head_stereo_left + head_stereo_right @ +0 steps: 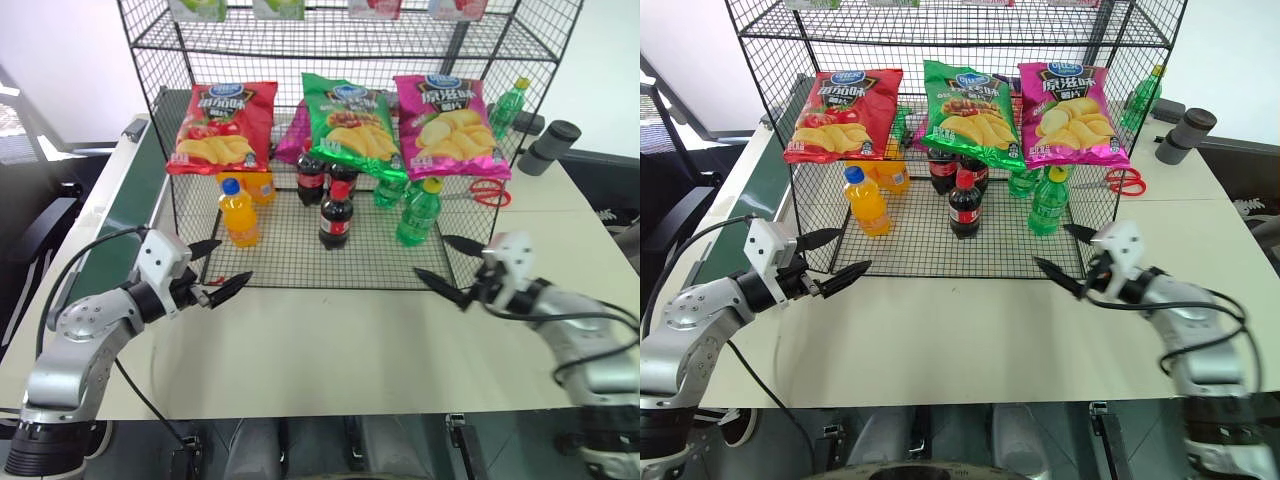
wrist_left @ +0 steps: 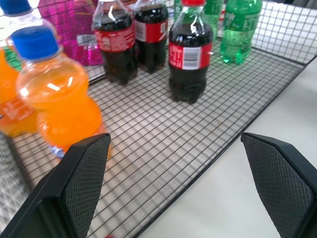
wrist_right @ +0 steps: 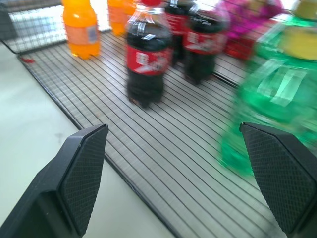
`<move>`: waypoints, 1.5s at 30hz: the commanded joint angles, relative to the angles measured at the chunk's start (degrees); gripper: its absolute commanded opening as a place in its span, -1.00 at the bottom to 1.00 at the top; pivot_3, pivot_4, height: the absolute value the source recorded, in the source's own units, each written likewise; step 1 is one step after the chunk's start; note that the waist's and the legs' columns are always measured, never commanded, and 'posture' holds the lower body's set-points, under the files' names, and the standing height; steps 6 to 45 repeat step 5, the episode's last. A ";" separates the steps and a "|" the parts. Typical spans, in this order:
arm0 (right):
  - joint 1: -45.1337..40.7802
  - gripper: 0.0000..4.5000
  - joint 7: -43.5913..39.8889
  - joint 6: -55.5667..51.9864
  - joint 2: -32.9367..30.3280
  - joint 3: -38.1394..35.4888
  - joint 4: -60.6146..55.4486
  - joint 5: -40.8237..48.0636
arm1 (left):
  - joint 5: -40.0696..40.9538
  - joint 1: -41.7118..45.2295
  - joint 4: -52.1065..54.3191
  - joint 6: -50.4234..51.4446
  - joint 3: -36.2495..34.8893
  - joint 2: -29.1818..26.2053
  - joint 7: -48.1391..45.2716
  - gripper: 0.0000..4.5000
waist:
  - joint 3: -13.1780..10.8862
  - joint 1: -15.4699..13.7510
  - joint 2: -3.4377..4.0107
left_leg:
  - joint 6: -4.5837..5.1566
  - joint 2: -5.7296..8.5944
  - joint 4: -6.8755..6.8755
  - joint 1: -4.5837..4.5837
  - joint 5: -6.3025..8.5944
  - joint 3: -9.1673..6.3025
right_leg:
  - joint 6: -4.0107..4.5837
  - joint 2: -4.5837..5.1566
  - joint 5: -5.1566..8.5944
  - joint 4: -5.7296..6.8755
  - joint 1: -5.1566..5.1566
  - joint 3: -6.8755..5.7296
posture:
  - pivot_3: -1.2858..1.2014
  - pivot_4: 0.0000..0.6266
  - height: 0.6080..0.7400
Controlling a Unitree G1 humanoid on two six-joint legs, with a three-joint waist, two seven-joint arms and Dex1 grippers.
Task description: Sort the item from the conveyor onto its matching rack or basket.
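Cream tabletop is carrying the black wire rack [image 1: 250, 278]. Cola bottle [image 1: 336, 217] is standing at frame center on its bottom tier. Left gripper [image 1: 222, 270] and right gripper [image 1: 452, 264] are hanging spread wide, empty. Risk: swinging fingers toppling the neighboring orange-drink bottle [image 1: 239, 213].

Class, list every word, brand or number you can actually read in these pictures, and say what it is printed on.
None can be read.
Crisp bags, red, green, pink: lettering too small.
Front cola bottle label: white script too blurred.
Green bottle label: unreadable.
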State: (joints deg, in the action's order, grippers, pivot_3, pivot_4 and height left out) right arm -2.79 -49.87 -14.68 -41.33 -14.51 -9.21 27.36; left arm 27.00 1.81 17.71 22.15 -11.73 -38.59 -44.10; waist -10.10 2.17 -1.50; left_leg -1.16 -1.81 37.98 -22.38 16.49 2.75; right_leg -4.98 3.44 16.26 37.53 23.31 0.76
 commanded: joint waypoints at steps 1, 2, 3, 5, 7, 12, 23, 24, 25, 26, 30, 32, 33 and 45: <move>2.15 0.96 -1.37 -1.91 -2.46 -4.20 -2.74 2.32 | 0.59 -0.82 -0.16 -0.85 -2.39 -1.25 -1.43 1.00 | 0.00 -0.04 0.01 | 0.00 0.00 0.00 0.01 0.00 0.00 | 0.00 0.00 0.00 0.00 0.00 0.00 | 0.03 -0.52 1.00; 2.50 0.96 -1.40 -2.25 -2.76 -4.78 -2.68 2.39 | 0.57 -0.95 -0.33 -0.89 -2.65 -1.31 -1.62 1.00 | 0.00 -0.11 0.01 | 0.00 0.00 0.00 0.00 0.00 0.00 | 0.00 -0.01 0.00 0.00 -0.01 0.00 | 0.03 -0.52 1.00; 2.69 0.96 -1.39 -2.45 -2.87 -5.07 -2.69 2.46 | 0.53 -1.05 -0.37 -0.95 -2.79 -1.31 -1.74 1.00 | 0.00 -0.12 0.01 | 0.00 0.00 0.00 0.00 0.00 0.00 | 0.00 -0.01 0.00 0.00 -0.01 0.00 | 0.03 -0.52 1.00; 2.75 0.96 -1.07 -2.62 -2.73 -5.32 -2.69 2.31 | 0.32 -1.37 -0.33 -1.31 -2.87 -1.44 -1.99 1.00 | 0.00 -0.14 0.01 | 0.01 0.01 0.01 0.00 0.00 0.01 | 0.00 -0.01 0.00 -0.01 0.00 0.00 | 0.03 -0.52 1.00; 2.75 0.96 -1.07 -2.62 -2.73 -5.32 -2.69 2.31 | 0.32 -1.37 -0.33 -1.31 -2.87 -1.44 -1.99 1.00 | 0.00 -0.14 0.01 | 0.01 0.01 0.01 0.00 0.00 0.01 | 0.00 -0.01 0.00 -0.01 0.00 0.00 | 0.03 -0.52 1.00; 2.75 0.96 -1.07 -2.62 -2.73 -5.32 -2.69 2.31 | 0.32 -1.37 -0.33 -1.31 -2.87 -1.44 -1.99 1.00 | 0.00 -0.14 0.01 | 0.01 0.01 0.01 0.00 0.00 0.01 | 0.00 -0.01 0.00 -0.01 0.00 0.00 | 0.03 -0.52 1.00; 2.75 0.96 -1.07 -2.62 -2.73 -5.32 -2.69 2.31 | 0.32 -1.37 -0.33 -1.31 -2.87 -1.44 -1.99 1.00 | 0.00 -0.14 0.01 | 0.01 0.01 0.01 0.00 0.00 0.01 | 0.00 -0.01 0.00 -0.01 0.00 0.00 | 0.03 -0.52 1.00; 2.75 0.96 -1.07 -2.62 -2.73 -5.32 -2.69 2.31 | 0.32 -1.37 -0.33 -1.31 -2.87 -1.44 -1.99 1.00 | 0.00 -0.14 0.01 | 0.01 0.01 0.01 0.00 0.00 0.01 | 0.00 -0.01 0.00 -0.01 0.00 0.00 | 0.03 -0.52 1.00; 2.75 0.96 -1.07 -2.62 -2.73 -5.32 -2.69 2.31 | 0.32 -1.37 -0.33 -1.31 -2.87 -1.44 -1.99 1.00 | 0.00 -0.14 0.01 | 0.01 0.01 0.01 0.00 0.00 0.01 | 0.00 -0.01 0.00 -0.01 0.00 0.00 | 0.03 -0.52 1.00; 2.75 0.96 -1.07 -2.62 -2.73 -5.32 -2.69 2.31 | 0.32 -1.37 -0.33 -1.31 -2.87 -1.44 -1.99 1.00 | 0.00 -0.14 0.01 | 0.01 0.01 0.01 0.00 0.00 0.01 | 0.00 -0.01 0.00 -0.01 0.00 0.00 | 0.03 -0.52 1.00; 2.75 0.96 -1.07 -2.62 -2.73 -5.32 -2.69 2.31 | 0.32 -1.37 -0.33 -1.31 -2.87 -1.44 -1.99 1.00 | 0.00 -0.14 0.01 | 0.01 0.01 0.01 0.00 0.00 0.01 | 0.00 -0.01 0.00 -0.01 0.00 0.00 | 0.03 -0.52 1.00; 2.75 0.96 -1.07 -2.62 -2.73 -5.32 -2.69 2.31 | 0.32 -1.37 -0.33 -1.31 -2.87 -1.44 -1.99 1.00 | 0.00 -0.14 0.01 | 0.01 0.01 0.01 0.00 0.00 0.01 | 0.00 -0.01 0.00 -0.01 0.00 0.00 | 0.03 -0.52 1.00; 2.75 0.96 -1.07 -2.62 -2.73 -5.32 -2.69 2.31 | 0.32 -1.37 -0.33 -1.31 -2.87 -1.44 -1.99 1.00 | 0.00 -0.14 0.01 | 0.01 0.01 0.01 0.00 0.00 0.01 | 0.00 -0.01 0.00 -0.01 0.00 0.00 | 0.03 -0.52 1.00; 2.75 0.96 -1.07 -2.62 -2.73 -5.32 -2.69 2.31 | 0.32 -1.37 -0.33 -1.31 -2.87 -1.44 -1.99 1.00 | 0.00 -0.14 0.01 | 0.01 0.01 0.01 0.00 0.00 0.01 | 0.00 -0.01 0.00 -0.01 0.00 0.00 | 0.03 -0.52 1.00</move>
